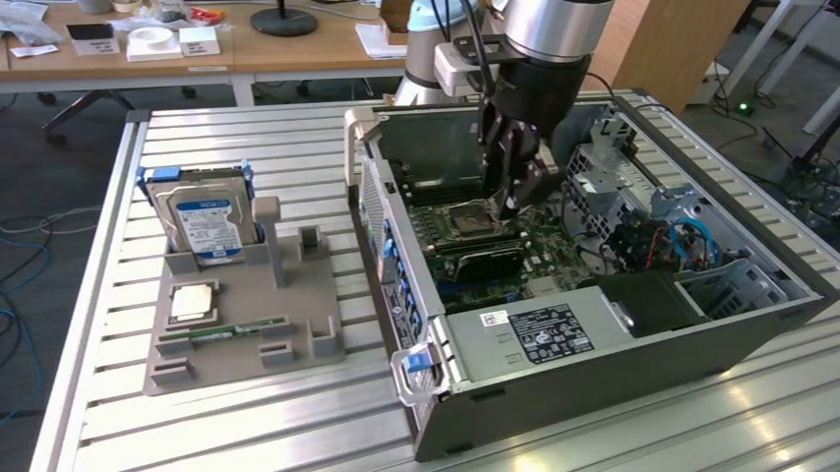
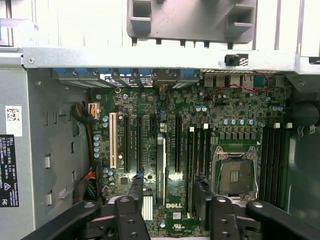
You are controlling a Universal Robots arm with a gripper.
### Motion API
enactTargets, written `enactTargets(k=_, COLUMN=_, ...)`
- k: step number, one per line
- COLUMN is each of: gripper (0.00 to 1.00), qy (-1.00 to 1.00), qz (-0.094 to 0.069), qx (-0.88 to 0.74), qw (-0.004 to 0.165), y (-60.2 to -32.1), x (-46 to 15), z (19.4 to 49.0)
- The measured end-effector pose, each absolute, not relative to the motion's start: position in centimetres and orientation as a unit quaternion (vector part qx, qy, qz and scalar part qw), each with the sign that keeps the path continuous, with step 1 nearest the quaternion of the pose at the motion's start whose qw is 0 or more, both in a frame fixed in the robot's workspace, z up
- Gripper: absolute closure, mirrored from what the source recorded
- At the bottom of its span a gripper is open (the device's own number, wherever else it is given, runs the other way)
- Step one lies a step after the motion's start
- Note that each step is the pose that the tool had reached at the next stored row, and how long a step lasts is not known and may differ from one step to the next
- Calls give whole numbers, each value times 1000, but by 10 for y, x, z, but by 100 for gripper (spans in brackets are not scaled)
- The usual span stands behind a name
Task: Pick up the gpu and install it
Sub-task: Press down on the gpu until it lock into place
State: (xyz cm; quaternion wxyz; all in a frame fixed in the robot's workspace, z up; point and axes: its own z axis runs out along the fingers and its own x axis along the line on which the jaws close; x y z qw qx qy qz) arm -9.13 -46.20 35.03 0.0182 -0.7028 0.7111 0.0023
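Note:
The gpu stands on edge in a slot of the green motherboard, beside the RAM slots and the CPU socket. In the exterior view the gpu is a dark slab low inside the open computer case. My gripper hangs over the card with one dark finger on each side and a wide gap between them, so it is open and grips nothing. Seen from outside, my gripper reaches down into the case above the board.
A grey holder on the slatted table at the exterior view's left carries the silver hard drive, a CPU chip and a green RAM stick. The power supply and the drive cage crowd the case.

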Motion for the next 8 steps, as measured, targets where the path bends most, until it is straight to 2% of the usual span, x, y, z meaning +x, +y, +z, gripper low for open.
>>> enactTargets(k=1, gripper=45, qy=711, qz=2, qx=-703, qw=18, y=-462, x=-91, z=350)
enactTargets(k=4, gripper=63, qy=711, qz=2, qx=-703, qw=18, y=-462, x=-91, z=350)
enactTargets(k=6, gripper=63, qy=711, qz=2, qx=-703, qw=18, y=-462, x=-91, z=350)
enactTargets(k=7, gripper=80, qy=711, qz=2, qx=-703, qw=18, y=-462, x=-91, z=350)
enactTargets(k=8, gripper=80, qy=711, qz=2, qx=-703, qw=18, y=-462, x=-91, z=350)
